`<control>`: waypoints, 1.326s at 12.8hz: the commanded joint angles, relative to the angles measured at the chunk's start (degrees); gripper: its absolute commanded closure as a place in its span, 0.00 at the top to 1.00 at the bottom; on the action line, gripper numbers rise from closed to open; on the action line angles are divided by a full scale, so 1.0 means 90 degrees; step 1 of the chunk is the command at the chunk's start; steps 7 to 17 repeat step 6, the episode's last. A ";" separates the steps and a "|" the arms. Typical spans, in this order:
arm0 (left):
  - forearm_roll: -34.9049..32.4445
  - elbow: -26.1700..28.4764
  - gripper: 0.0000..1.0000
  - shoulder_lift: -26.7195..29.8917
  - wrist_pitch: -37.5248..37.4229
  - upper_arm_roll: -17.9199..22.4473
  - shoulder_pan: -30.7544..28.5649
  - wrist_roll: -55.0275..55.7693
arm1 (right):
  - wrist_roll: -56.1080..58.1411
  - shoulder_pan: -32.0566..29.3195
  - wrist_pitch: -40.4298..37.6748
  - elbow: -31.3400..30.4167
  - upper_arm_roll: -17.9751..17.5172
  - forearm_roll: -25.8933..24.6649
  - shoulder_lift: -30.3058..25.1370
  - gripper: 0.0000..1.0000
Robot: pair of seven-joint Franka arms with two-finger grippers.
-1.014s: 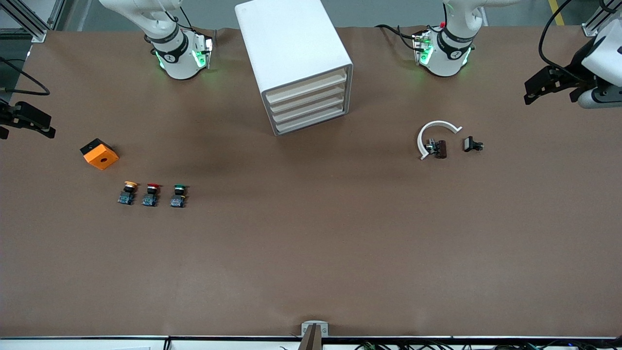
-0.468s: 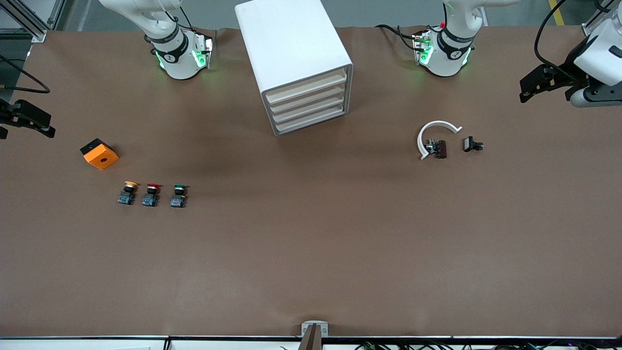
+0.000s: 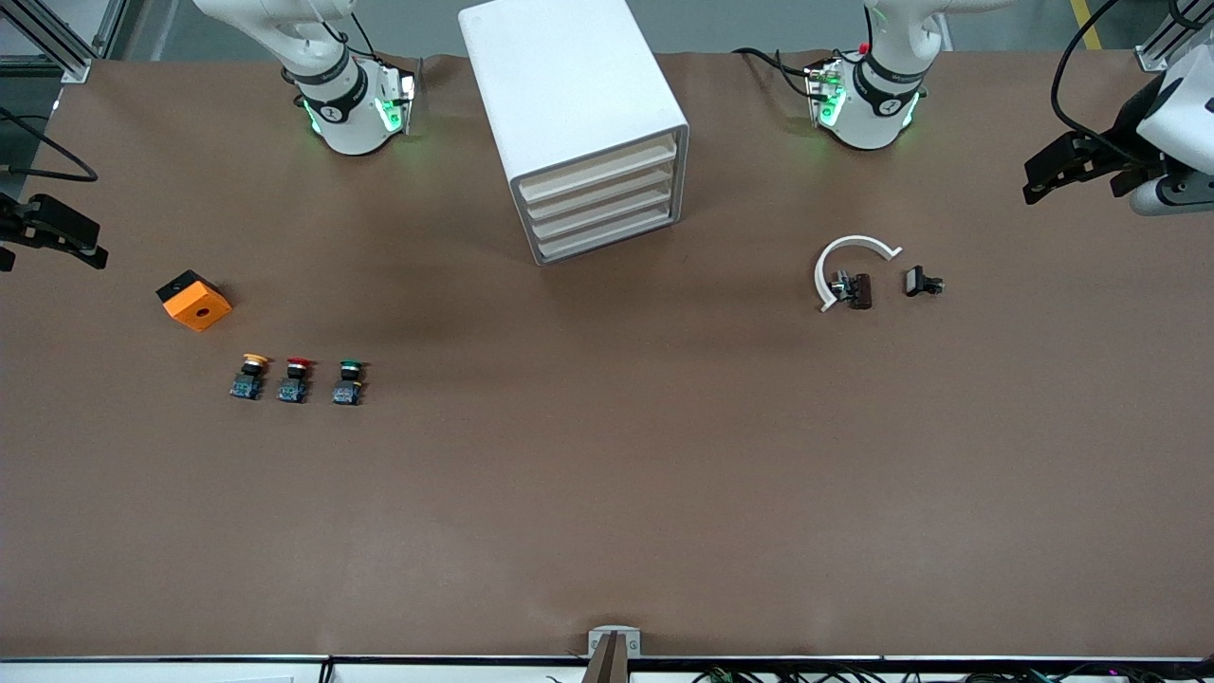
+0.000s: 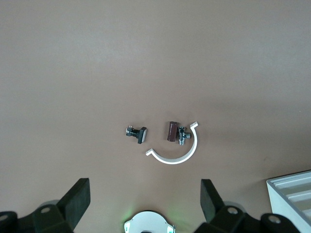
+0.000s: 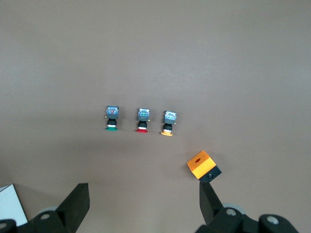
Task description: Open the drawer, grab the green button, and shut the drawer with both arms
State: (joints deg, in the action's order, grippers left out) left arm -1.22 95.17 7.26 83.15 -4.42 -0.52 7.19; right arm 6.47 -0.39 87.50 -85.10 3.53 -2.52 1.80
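The white cabinet [image 3: 569, 95] stands at the middle of the table's robot side, its four cream drawers [image 3: 602, 199] all shut; a corner of it shows in the left wrist view [image 4: 291, 191]. The green-capped button [image 3: 349, 381] stands on the table beside the red-capped [image 3: 295, 379] and yellow-capped [image 3: 248, 377] ones, nearer the front camera, toward the right arm's end; it also shows in the right wrist view [image 5: 112, 118]. My left gripper [image 3: 1048, 175] is open and empty, high over the left arm's end of the table. My right gripper [image 3: 57, 232] is open and empty, high over the right arm's end.
An orange and black box [image 3: 194, 301] with a round hole lies near the buttons. A white curved clip [image 3: 844, 261], a small brown part [image 3: 858, 290] and a small black part [image 3: 920, 282] lie toward the left arm's end.
The left gripper swung slightly toward the cabinet and back to its place. The right arm and all objects have not moved.
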 commanded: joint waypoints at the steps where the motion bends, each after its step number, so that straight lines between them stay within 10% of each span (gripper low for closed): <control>1: 0.0058 -0.0028 1.00 0.0033 -0.0059 -0.0046 -0.0021 0.0051 | -0.0055 -0.0015 -0.0094 0.0110 -0.0031 0.0094 -0.0005 1.00; 17: 0.0038 -0.0261 1.00 -0.0113 -0.0059 -0.0036 -0.0001 0.0022 | -0.0045 -0.0015 -0.0084 0.0120 -0.0022 0.0084 0.0005 1.00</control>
